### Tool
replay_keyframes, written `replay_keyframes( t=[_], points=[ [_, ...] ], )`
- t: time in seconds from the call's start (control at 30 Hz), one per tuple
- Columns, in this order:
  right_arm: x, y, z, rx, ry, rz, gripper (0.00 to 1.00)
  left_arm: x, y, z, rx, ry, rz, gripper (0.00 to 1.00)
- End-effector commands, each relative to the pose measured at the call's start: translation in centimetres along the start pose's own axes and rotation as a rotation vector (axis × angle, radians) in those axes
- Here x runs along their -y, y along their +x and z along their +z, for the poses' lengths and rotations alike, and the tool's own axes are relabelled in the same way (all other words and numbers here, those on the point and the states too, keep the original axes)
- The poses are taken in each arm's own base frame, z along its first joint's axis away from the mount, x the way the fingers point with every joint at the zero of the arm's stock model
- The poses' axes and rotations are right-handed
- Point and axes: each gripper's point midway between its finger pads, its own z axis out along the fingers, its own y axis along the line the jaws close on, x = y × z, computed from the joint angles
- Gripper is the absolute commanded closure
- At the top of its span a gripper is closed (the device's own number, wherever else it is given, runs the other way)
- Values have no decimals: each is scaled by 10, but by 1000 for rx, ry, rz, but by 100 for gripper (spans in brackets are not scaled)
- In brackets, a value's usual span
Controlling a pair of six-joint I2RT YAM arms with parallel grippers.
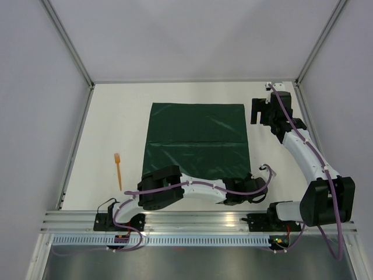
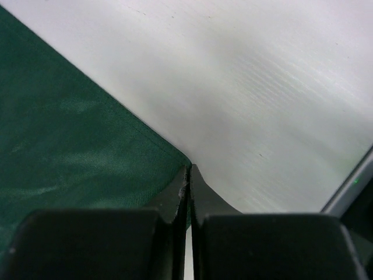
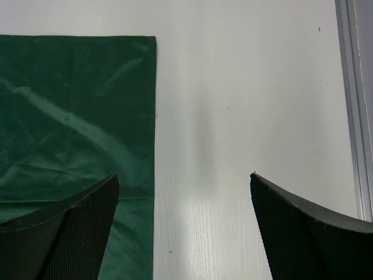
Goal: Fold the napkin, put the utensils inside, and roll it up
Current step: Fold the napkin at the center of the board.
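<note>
- Folding looks to be the step in hand: the left pincer (image 2: 189, 172) pinches the near right corner of the napkin (image 1: 195, 137), which lies flat on the desk (image 1: 116, 116).
- The right pincer (image 3: 183, 175) hovers spread beside the napkin's far right edge.
- The next move probably calls for lifting that corner over toward the far edge; the orange fork (image 1: 118, 169) lies apart to the left.

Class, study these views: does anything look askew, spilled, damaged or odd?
Nothing stands out. The napkin lies flat and square, faintly creased; the orange fork lies apart on its left.
</note>
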Motion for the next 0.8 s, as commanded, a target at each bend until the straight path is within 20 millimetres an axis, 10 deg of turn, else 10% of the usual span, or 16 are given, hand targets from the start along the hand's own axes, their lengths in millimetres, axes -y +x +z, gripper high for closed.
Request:
replay_keyframes(
  t=[0.0,0.5,0.77],
  points=[
    [5,-13,-6,19,19,1,2,22,-25,-23,25,98,-93,98],
    [5,-14,-10,28,19,0,2,14,-65,-59,70,167,-257,98],
    [6,-17,-13,42,20,2,2,-85,-76,-64,84,109,-451,98]
  ],
)
